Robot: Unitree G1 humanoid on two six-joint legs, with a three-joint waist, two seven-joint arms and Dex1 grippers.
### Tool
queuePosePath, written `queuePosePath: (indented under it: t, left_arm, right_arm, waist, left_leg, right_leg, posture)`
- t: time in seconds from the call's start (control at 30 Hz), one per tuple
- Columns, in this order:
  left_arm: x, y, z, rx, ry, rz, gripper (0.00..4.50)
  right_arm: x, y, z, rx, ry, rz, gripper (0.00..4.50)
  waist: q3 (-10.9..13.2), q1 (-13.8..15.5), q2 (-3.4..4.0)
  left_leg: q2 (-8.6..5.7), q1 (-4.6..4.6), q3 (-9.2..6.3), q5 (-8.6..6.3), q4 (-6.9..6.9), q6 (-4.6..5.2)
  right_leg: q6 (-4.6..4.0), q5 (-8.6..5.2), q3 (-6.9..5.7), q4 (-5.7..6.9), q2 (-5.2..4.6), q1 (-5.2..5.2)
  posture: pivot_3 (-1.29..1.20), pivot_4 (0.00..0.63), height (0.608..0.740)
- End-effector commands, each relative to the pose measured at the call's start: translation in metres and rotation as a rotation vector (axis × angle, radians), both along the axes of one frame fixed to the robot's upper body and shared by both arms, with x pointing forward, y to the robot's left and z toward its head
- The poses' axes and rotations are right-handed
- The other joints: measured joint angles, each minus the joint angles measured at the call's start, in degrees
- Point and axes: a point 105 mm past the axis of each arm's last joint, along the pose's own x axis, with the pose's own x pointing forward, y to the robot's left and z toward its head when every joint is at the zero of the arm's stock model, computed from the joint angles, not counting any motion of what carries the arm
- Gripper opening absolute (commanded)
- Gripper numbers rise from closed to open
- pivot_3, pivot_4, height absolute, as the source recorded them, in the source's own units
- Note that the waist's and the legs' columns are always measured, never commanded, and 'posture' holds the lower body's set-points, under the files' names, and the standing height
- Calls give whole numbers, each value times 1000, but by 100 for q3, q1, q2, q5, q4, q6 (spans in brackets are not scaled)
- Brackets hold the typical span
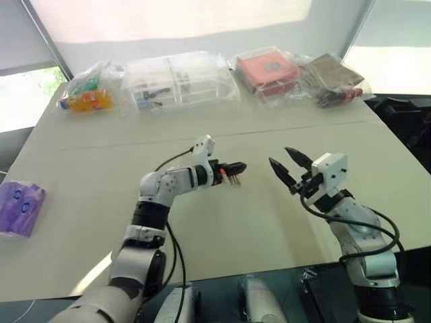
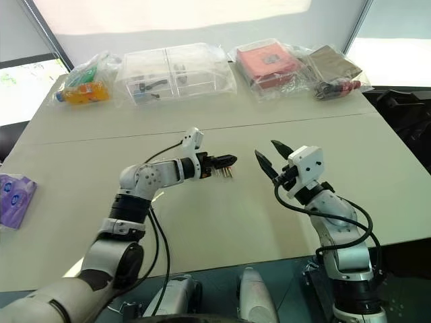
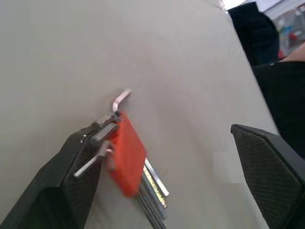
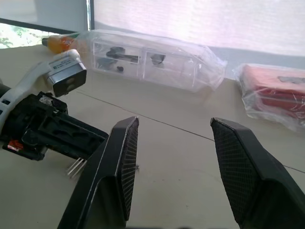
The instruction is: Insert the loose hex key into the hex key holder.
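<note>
The hex key holder [image 3: 126, 155] is an orange-red block with several metal keys sticking out of it. It leans against one pad of my left gripper [image 3: 164, 133], whose fingers stand wide apart just above the table. In the left eye view the holder [image 1: 223, 175] sits under that gripper [image 1: 233, 167] near the table's middle. I cannot tell the loose hex key from the keys seated in the block. My right gripper [image 1: 280, 157] hovers open and empty a short way to the right of the holder, pointing toward it.
Along the far edge lie a bag with orange items [image 1: 87, 97], a clear plastic box [image 1: 178, 79], a red box in a bag [image 1: 269, 70] and a dark bag [image 1: 337, 84]. A purple packet [image 1: 20, 205] lies at the near left edge.
</note>
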Motion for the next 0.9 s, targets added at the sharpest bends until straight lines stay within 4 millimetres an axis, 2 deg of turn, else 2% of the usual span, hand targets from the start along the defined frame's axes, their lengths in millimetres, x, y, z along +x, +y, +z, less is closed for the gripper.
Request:
queuePosePath:
  t: [0.03, 0.13, 0.23, 0.37, 0.57, 0.73, 0.9]
  left_arm:
    - [0, 10, 20, 106, -199, -68, 4455]
    - [-7, 20, 20, 247, -308, -164, 4455]
    - [-13, 29, 24, 316, -384, -234, 4455]
    - [-29, 44, 45, 346, -508, -347, 4455]
    - [-48, 68, 83, 337, -618, -402, 4455]
    - [-62, 93, 95, 379, -643, -406, 4455]
    - [-78, 112, 91, 469, -631, -421, 4455]
  right_arm:
    - [3, -4, 15, -38, -50, 19, 2490]
    - [6, -6, 17, -73, -53, 42, 2490]
    - [8, -7, 20, -98, -47, 75, 2490]
    - [7, -7, 22, -211, -18, 166, 2490]
    - [4, -11, 31, -416, 34, 301, 2490]
    - [-3, -13, 30, -587, 89, 397, 2490]
    - [-3, -18, 30, -713, 112, 426, 2490]
  waist:
    - [1, 20, 1]
    - [2, 61, 0]
    - [2, 69, -1]
    - [3, 30, 0]
    - [4, 29, 1]
    - [5, 28, 2]
    - [7, 35, 1]
  left_leg:
    - [0, -1, 1, 0, -1, 0]
    - [-3, -9, -2, 0, 0, 1]
    - [-7, -19, -5, -2, 7, 3]
    - [-4, -38, -5, -3, 8, 5]
    - [-2, -63, -8, -17, 19, 31]
    - [-1, -67, -11, -19, 18, 34]
    - [-1, -73, -12, -21, 21, 37]
  right_leg:
    - [0, 0, 1, -1, -1, -2]
    - [0, 0, 0, -8, -4, -2]
    - [0, 0, -1, -15, -9, -2]
    - [0, 0, -2, -14, -9, -22]
    - [0, 0, -5, -14, -9, -37]
    - [0, 0, -8, -15, -9, -41]
    - [0, 0, -9, -16, -12, -43]
  posture:
    - [0, 150, 740]
    - [0, 150, 740]
    - [0, 150, 740]
    - [0, 150, 740]
    - [0, 150, 740]
    - [0, 150, 740]
    - [0, 150, 740]
